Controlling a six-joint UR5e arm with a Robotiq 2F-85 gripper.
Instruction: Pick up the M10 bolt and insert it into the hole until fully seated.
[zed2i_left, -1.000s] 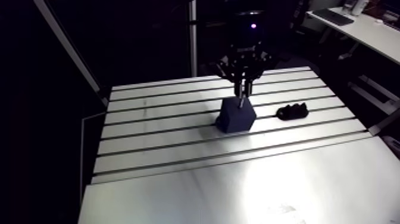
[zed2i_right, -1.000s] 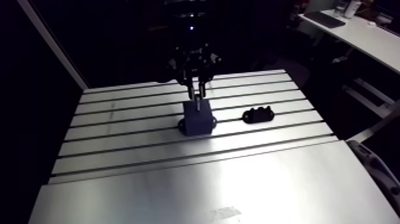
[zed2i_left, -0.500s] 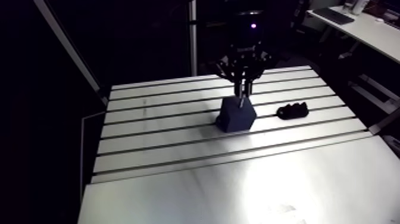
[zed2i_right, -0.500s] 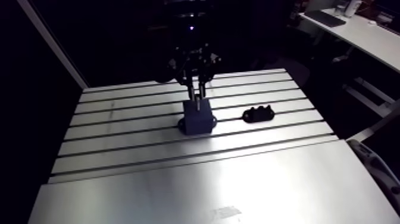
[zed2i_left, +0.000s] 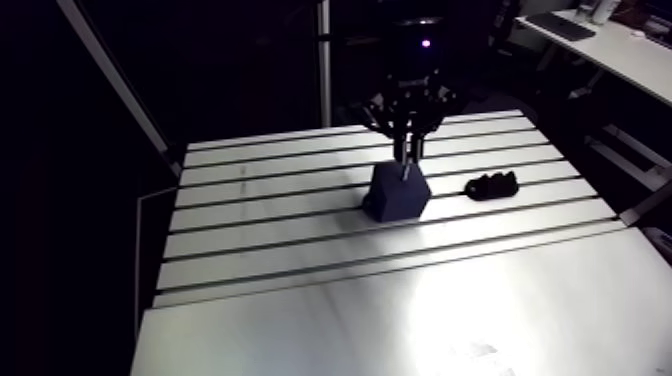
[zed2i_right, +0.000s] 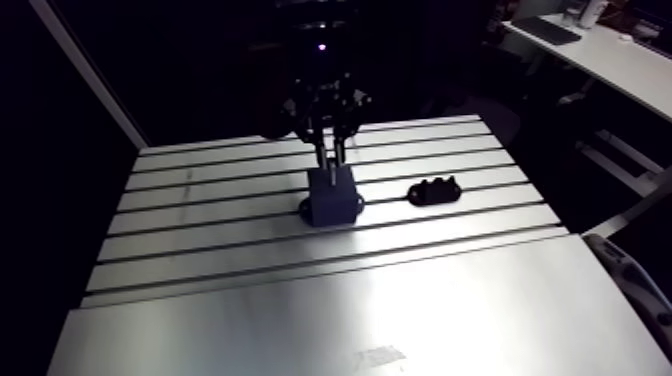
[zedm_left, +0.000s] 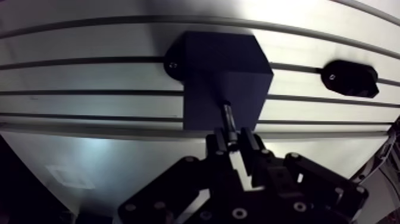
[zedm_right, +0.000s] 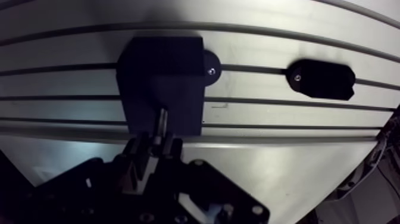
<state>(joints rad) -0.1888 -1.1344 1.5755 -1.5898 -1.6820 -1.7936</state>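
A dark blue block (zedm_left: 223, 71) stands bolted on the slotted aluminium table (zed2i_left: 280, 230); in the arm view the block (zed2i_left: 398, 193) sits near the table's middle. My gripper (zedm_left: 236, 142) hangs straight above it, shut on the M10 bolt (zedm_left: 228, 121). The bolt's shank points down from between the fingers, with its tip at the block's top face. The hole itself is hidden under the bolt. In the arm view the gripper (zed2i_left: 406, 150) comes down right over the block.
A small black fixture (zedm_left: 352, 78) is fastened to the table beside the block, off to the right in the arm view (zed2i_left: 491, 186). The smooth plate (zed2i_left: 420, 310) fills the near part of the table.
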